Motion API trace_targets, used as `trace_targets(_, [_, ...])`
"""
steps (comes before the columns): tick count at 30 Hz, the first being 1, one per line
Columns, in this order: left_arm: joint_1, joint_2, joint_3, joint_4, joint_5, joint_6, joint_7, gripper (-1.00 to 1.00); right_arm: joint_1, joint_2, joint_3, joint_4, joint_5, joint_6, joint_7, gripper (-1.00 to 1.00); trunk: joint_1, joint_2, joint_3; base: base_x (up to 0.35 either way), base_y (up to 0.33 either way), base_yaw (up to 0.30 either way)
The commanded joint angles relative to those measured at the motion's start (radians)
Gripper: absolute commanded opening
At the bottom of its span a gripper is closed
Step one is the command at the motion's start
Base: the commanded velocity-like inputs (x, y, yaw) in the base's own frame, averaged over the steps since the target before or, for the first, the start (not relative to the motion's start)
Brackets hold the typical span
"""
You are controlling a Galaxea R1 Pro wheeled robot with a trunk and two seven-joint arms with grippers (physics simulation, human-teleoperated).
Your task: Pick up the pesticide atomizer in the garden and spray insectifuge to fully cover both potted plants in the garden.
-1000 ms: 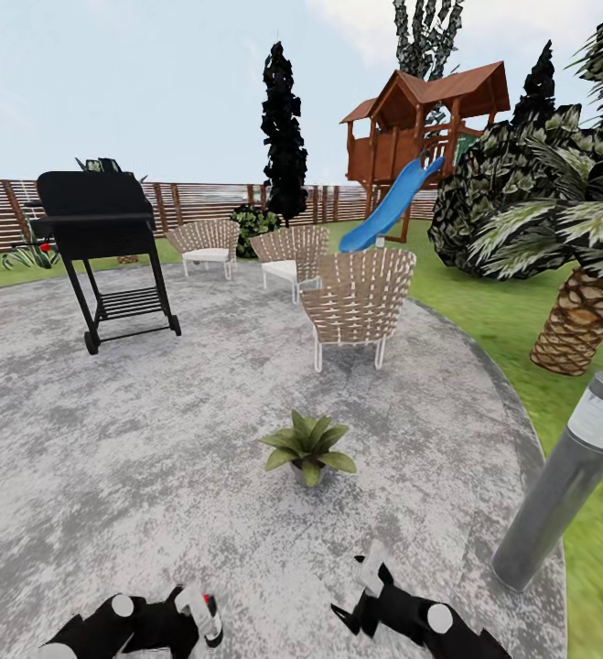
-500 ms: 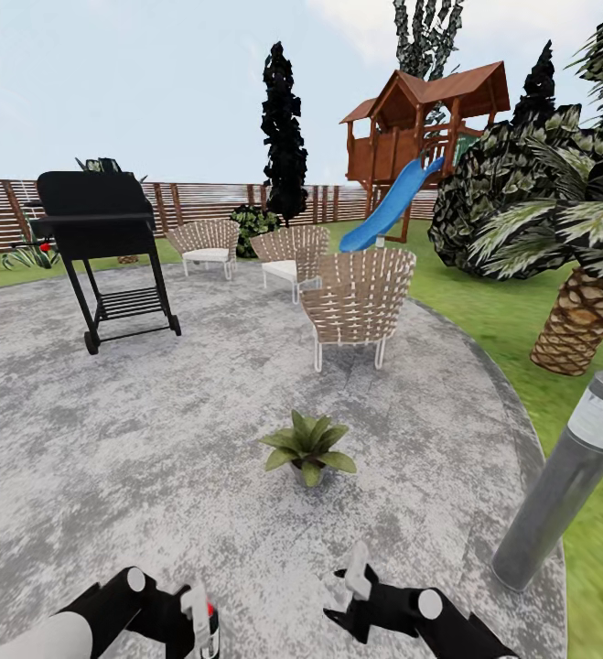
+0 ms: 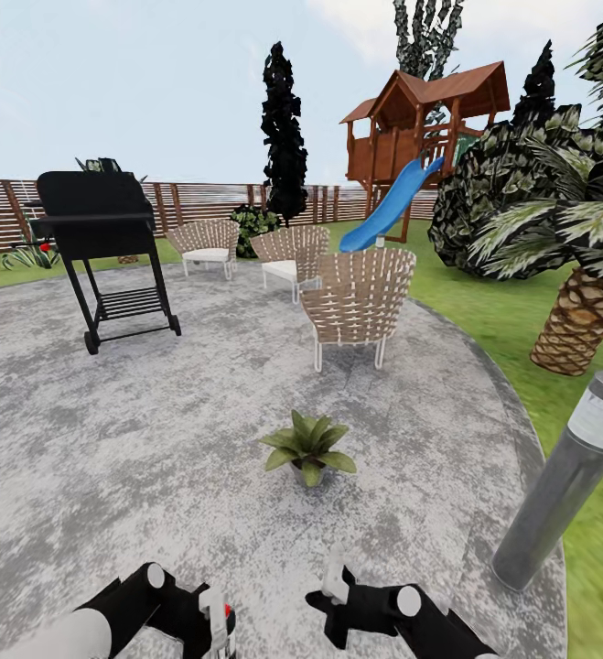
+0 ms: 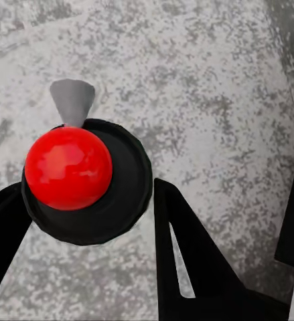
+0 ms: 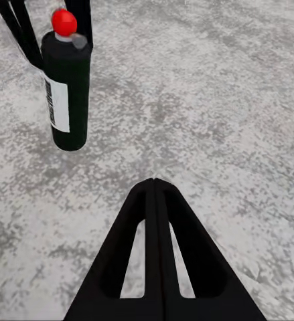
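Now the left gripper [image 4: 80, 200] clamps the pesticide atomizer [image 5: 66, 87] above the paving [image 3: 155, 439].

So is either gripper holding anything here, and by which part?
The left gripper grips the dark spray bottle with the red cap around its upper body. The right gripper is shut on nothing.

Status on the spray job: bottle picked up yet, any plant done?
Pickup looks done: left gripper holds the spray bottle off the paving. Right gripper is shut and empty. One potted plant sits just ahead; no spray is visible on it. Both plants are left.
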Motion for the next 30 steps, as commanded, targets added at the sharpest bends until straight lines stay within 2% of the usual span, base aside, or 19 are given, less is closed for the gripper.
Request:
trace_targets(1, [0.000, -0.006, 0.002, -0.025, -0.012, -0.010, -0.014, -1.00, 0.000, 0.012, -0.001, -0.001, 0.021, -0.006, -0.001, -1.00, 0.000, 0.000, -0.001, 0.000, 0.000, 0.000])
trace_targets(2, [0.000, -0.014, 0.000, -0.034, -0.013, -0.010, -0.022, -1.00, 0.000, 0.022, 0.000, -0.001, 0.025, -0.006, -0.001, -1.00, 0.000, 0.000, -0.001, 0.000, 0.000, 0.000])
trace_targets(3, [0.000, -0.035, -0.012, -0.048, -0.014, -0.010, -0.026, -1.00, 0.000, 0.032, 0.000, 0.001, 0.027, -0.006, -0.001, -1.00, 0.000, 0.000, -0.001, 0.000, 0.000, 0.000])
trace_targets(6, [0.000, -0.045, -0.049, -0.066, -0.014, 0.000, -0.027, -1.00, 0.000, 0.043, 0.000, 0.001, 0.027, -0.006, -0.001, -1.00, 0.000, 0.000, -0.001, 0.000, 0.000, 0.000])
trace_targets(8, [0.000, -0.047, -0.061, -0.082, -0.012, 0.033, -0.028, -1.00, 0.000, 0.054, 0.000, 0.002, 0.028, -0.006, -0.001, -1.00, 0.000, 0.000, -0.001, 0.000, 0.000, 0.000])
trace_targets(16, [0.000, -0.056, -0.066, -0.116, -0.010, 0.046, -0.063, -1.00, 0.000, 0.060, 0.002, 0.003, 0.028, -0.006, -0.001, -1.00, 0.000, 0.000, -0.001, 0.000, 0.000, 0.000])
trace_targets(26, [0.000, -0.093, -0.067, -0.134, -0.009, 0.040, -0.074, -1.00, 0.000, 0.060, 0.000, 0.005, 0.029, -0.006, -0.001, -1.00, 0.000, 0.000, -0.001, 0.000, 0.000, 0.000])
trace_targets(30, [0.000, -0.098, -0.067, -0.135, -0.009, 0.038, -0.079, -1.00, 0.000, 0.060, 0.000, 0.005, 0.029, -0.007, -0.001, -1.00, 0.000, 0.000, -0.001, 0.000, 0.000, 0.000])
